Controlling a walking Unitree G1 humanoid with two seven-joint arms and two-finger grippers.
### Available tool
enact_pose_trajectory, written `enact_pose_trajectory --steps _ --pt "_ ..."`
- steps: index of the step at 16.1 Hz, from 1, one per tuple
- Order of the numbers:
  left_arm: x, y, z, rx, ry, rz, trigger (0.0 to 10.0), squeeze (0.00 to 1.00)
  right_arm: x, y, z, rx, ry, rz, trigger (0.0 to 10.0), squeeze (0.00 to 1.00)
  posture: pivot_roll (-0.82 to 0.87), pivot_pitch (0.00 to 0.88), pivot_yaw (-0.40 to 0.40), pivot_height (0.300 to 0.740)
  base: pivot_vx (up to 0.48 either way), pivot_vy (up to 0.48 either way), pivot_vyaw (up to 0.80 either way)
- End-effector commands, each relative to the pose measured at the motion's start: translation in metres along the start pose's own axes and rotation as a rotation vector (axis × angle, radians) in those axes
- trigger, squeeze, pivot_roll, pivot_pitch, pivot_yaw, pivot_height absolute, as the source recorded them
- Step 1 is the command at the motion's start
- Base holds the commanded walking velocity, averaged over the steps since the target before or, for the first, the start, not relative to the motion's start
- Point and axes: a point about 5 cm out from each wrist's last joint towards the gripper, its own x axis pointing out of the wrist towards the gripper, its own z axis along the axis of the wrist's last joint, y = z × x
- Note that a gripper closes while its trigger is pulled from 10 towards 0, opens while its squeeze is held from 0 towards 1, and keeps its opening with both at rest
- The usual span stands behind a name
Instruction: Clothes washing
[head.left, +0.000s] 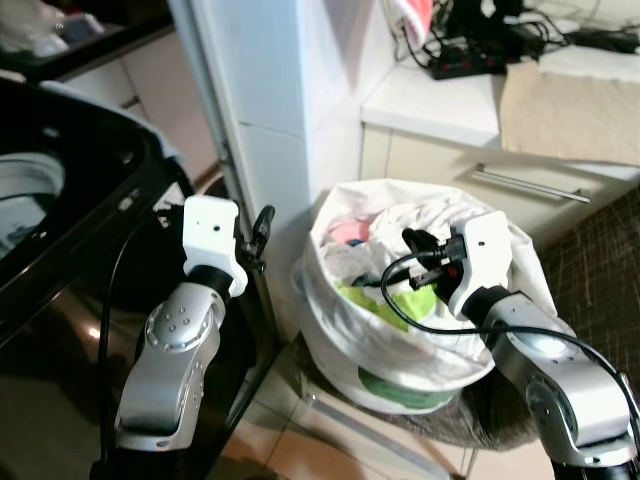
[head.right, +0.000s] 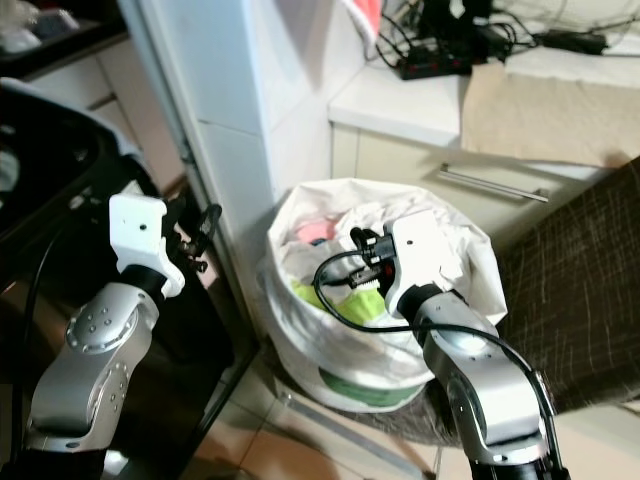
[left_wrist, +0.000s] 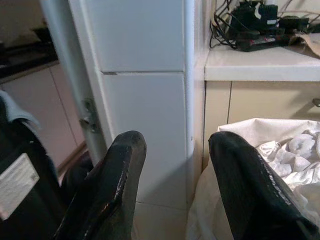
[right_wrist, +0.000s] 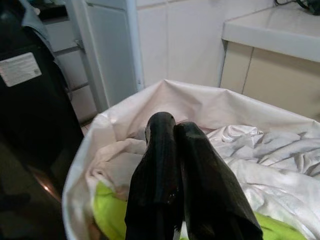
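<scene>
Upright on a dark fabric-covered surface, the white laundry bag (head.left: 400, 360) stands with its long axis vertical and its open mouth facing up, between the white pillar (head.left: 270, 120) and the beige cabinet (head.left: 480, 175) with a metal drawer handle (head.left: 530, 183). Its rim is folded outward. Inside lies a heap of clothes: white cloth (right_wrist: 280, 150) on top, a lime-green garment (head.left: 385, 300) lower toward the front, and a pink piece (head.left: 345, 232) at the back.

Over the bag's mouth hangs the right gripper (head.left: 413, 240), pointing toward the pillar side. Its two black fingers (right_wrist: 195, 165) are pressed together along their length, with nothing between them, and the tips sit just above the white cloth; whether they touch it cannot be told.

Beside the bag, near the pillar, the left gripper (head.left: 262, 225) is raised, its fingers (left_wrist: 115, 175) spread wide apart and holding nothing. It points toward the pillar and the bag's near rim.

To the robot's left stands the black washing machine (head.left: 60, 220), its top opening showing a pale drum. On the counter (head.left: 430, 100) above the cabinet lie a black power strip (head.left: 465, 62) with tangled cables and a beige towel (head.left: 570, 110). A dark patterned fabric (head.right: 580, 280) hangs to the right of the bag.
</scene>
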Motion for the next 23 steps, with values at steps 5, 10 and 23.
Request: enact_pose_trajectory --steps 5,10,23 --pt "-0.005 -0.007 -0.011 -0.01 0.046 -0.039 10.0 0.0 0.0 -0.014 -0.007 -0.112 0.081 -0.036 10.0 0.0 -0.07 0.009 0.05 0.74 0.0 0.0 0.0" --pt "-0.007 -0.011 -0.017 0.018 0.068 -0.121 10.0 0.0 0.006 -0.042 -0.02 -0.145 0.281 0.039 10.0 1.0 -0.07 0.0 0.049 0.74 0.0 0.0 0.0" --pt "0.001 -0.008 -0.011 0.064 0.024 -0.168 10.0 0.0 0.011 -0.048 -0.011 -0.184 0.208 0.019 10.0 0.0 -0.07 0.0 0.058 0.74 0.0 0.144 0.0"
